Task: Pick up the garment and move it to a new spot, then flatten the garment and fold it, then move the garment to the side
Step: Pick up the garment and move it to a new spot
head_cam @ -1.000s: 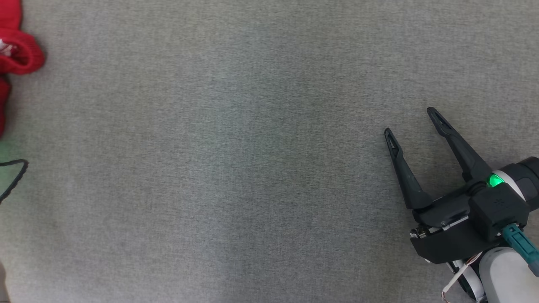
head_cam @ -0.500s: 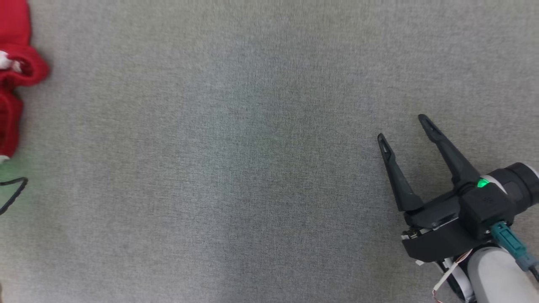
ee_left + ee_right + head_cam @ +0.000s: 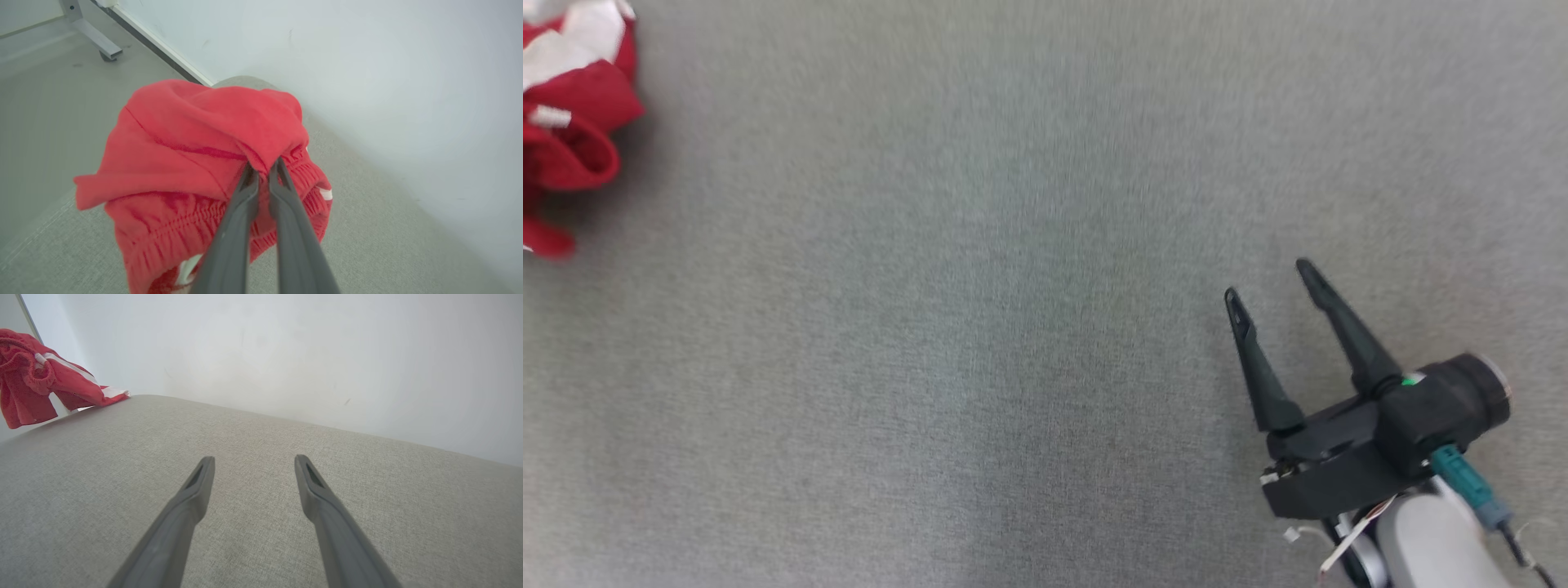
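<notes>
1. Grey woven fabric is covering the padded surface (image 3: 1013,327) I am working over, and a plain white wall (image 3: 286,355) is rising behind its far edge.
2. At the far left edge the red garment (image 3: 184,155) is hanging bunched, with white stripes showing. In the right wrist view one striped tail is touching the fabric near the far left corner, while the rest is looking raised.
3. I am holding the left gripper (image 3: 263,165) with its fingers pressed together on a fold of red cloth just above the gathered elastic band. I am judging that spot sensible, since the thick band is giving a ridge unlikely to slip during the carry.
4. Over the near right part of the surface the right gripper (image 3: 1268,280) is hovering, fingers spread wide with nothing between them, well apart from the garment. I am reading that as waiting clear, leaving the middle free as the new spot.
5. Nothing is serving as a container; the garment is hanging from my left gripper.
</notes>
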